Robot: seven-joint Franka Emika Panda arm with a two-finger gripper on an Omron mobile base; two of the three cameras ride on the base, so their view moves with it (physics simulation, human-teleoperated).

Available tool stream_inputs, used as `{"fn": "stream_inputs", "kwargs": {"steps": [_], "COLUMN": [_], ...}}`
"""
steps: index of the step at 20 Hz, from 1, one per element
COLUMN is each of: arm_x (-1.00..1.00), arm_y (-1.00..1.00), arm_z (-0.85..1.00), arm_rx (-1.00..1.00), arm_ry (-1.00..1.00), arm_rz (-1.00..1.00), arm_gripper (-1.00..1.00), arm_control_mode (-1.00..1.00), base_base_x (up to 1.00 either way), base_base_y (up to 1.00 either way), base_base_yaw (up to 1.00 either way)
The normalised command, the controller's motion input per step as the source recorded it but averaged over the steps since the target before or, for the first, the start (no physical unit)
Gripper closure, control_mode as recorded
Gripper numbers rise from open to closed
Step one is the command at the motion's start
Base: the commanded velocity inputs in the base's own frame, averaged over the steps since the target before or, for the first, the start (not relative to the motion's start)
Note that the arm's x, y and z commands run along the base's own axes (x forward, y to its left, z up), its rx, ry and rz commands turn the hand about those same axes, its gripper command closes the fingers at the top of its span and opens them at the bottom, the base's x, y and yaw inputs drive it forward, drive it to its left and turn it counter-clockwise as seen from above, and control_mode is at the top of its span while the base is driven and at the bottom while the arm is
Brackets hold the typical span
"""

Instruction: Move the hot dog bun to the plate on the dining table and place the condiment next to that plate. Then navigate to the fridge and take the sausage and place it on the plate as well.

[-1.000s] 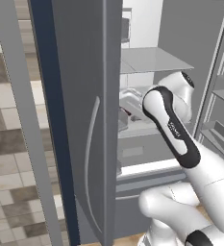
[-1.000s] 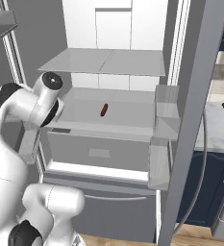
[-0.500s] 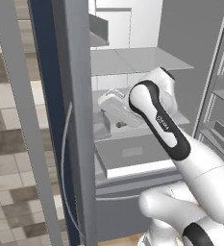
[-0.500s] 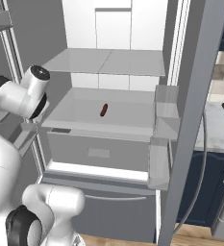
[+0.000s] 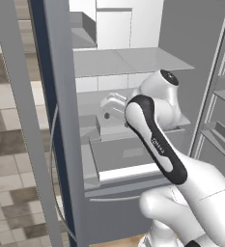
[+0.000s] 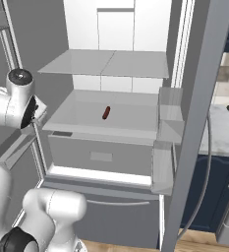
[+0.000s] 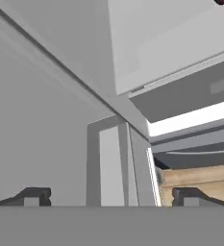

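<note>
Sausage point(image 6: 106, 112) lies alone on the white middle shelf point(image 6: 130, 118) inside the open fridge point(image 6: 117, 29), roughly mid-shelf, nothing touching it. At far left the fridge door point(image 5: 61, 120) stands swung open, its curved handle point(image 5: 54, 159) on the outer face. Arm reaches in at the left side of the fridge, the hand low by the shelf's left front corner. Fingers point(image 7: 36, 196) spread wide, nothing between them, well apart from the sausage. Drawer point(image 6: 101, 155) below the shelf is shut.
</note>
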Motion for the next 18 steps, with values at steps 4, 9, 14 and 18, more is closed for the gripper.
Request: {"fn": "stream_inputs", "kwargs": {"steps": [4,9,14,18], "arm_x": [0.00,0.00,-0.23,-0.41], "arm_y": [-1.00,-1.00,-0.86,-0.41], "arm_z": [0.00,0.00,-0.13,-0.70], "arm_rx": [-0.18,-0.10,-0.22,-0.29], "arm_ry": [-0.04,0.04,0.00,0.02], "arm_rz": [-0.26,-0.06,0.09,0.15], "arm_gripper": [-1.00,-1.00,-1.00,-1.00], "arm_control_mode": [-1.00,-1.00,-1.00,-1.00], "base_base_x": [0.00,0.00,0.00,0.00], "base_base_y": [0.00,0.00,0.00,0.00], "base_base_yaw": [0.00,0.00,0.00,0.00]}}
